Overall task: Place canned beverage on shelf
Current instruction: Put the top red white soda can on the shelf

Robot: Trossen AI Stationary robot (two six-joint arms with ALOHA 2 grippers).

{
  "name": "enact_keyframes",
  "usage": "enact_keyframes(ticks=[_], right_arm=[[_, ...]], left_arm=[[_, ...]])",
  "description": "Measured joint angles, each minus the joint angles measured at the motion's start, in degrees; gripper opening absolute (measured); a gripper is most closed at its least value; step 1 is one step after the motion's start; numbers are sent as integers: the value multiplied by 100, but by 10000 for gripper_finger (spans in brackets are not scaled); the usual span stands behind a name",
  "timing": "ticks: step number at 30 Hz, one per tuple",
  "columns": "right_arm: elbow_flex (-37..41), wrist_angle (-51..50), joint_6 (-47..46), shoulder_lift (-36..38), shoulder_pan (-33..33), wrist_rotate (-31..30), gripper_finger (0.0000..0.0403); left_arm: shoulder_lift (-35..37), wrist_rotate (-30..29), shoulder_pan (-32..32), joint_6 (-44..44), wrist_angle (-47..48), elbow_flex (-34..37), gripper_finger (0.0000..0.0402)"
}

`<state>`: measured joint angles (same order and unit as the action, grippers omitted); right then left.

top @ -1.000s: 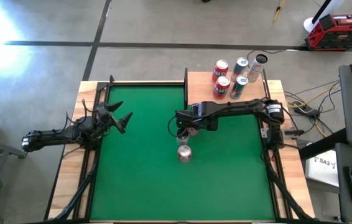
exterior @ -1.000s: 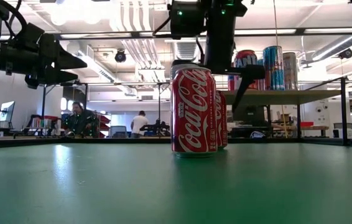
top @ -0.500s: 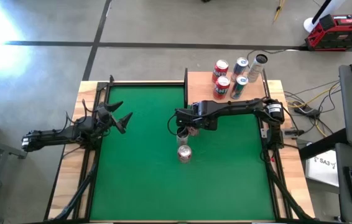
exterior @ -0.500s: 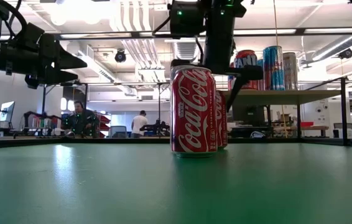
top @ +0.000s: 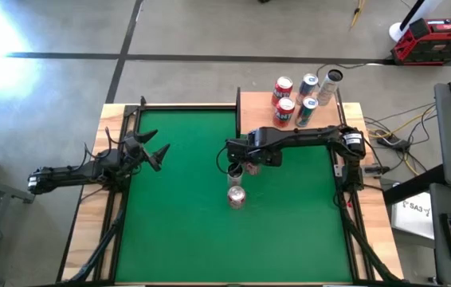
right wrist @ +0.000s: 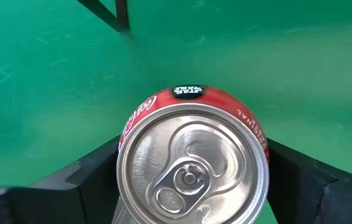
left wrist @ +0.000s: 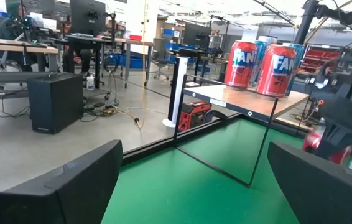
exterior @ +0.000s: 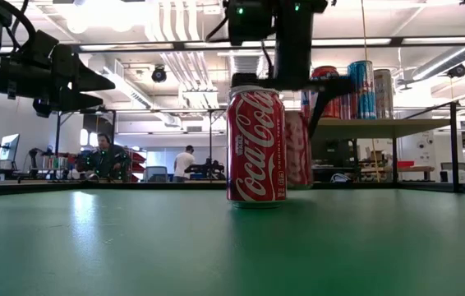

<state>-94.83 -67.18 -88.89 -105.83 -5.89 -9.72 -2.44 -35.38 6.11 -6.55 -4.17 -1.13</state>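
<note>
High view, read from the left: the left gripper waits at the table's left edge with its fingers spread wide and nothing between them, well apart from everything the task concerns.

Moving toward the middle of the green table, two Coca-Cola cans stand upright, one close to the other. The nearer can stands free. The farther can sits directly under the right gripper, whose arm reaches in from the right side.

The right wrist view looks straight down on that can's silver top, and the two dark fingers stand one on each side of it, pressed against its wall. So the right gripper is clamped on the farther can, with the can's long axis vertical and in line with the gripper.

From table height, the held can shows behind the free one; whether its base is clear of the felt I cannot tell.

Farther right and toward the back stands the shelf, a tan wooden board raised above the table, already carrying several upright cans. It lies beyond the held can and to its right, close by. The right arm is plainly the nearer one, and the coming move looks to be a lift up and across onto the bare wood.
</note>
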Motion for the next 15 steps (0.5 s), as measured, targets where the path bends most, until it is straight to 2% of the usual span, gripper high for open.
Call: enact_keyframes(ticks=[15], right_arm=[[-1475,-1702,541,187,-13,-216,300]], left_arm=[[-2,-1,0,0,1,0,386]])
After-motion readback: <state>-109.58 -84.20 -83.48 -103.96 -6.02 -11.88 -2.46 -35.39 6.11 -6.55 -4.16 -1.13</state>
